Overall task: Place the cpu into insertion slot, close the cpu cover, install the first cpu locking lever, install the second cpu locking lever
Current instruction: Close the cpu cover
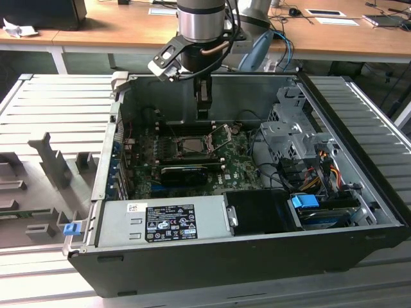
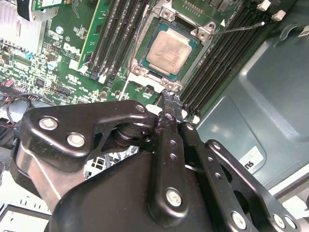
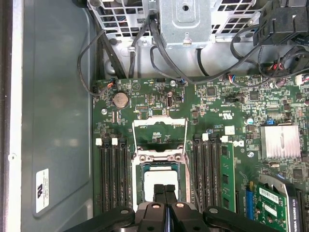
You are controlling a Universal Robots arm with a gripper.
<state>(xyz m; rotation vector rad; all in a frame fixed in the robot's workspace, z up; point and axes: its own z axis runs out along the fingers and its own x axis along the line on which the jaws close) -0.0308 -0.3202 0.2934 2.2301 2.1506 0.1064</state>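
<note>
The cpu, a pale square chip, lies flat in the insertion slot on the green board. The cpu cover is a silver frame that stands swung open at the slot's far side. A thin locking lever sticks up free beside the slot. My gripper hangs several centimetres above the slot. Its fingers are shut together and hold nothing. In the exterior view the gripper hangs over the slot inside the open computer case.
Black memory slots flank the socket on both sides. A long black card lies in front of it. A grey power supply, a drive cage with coloured cables and a finned heat sink crowd the case.
</note>
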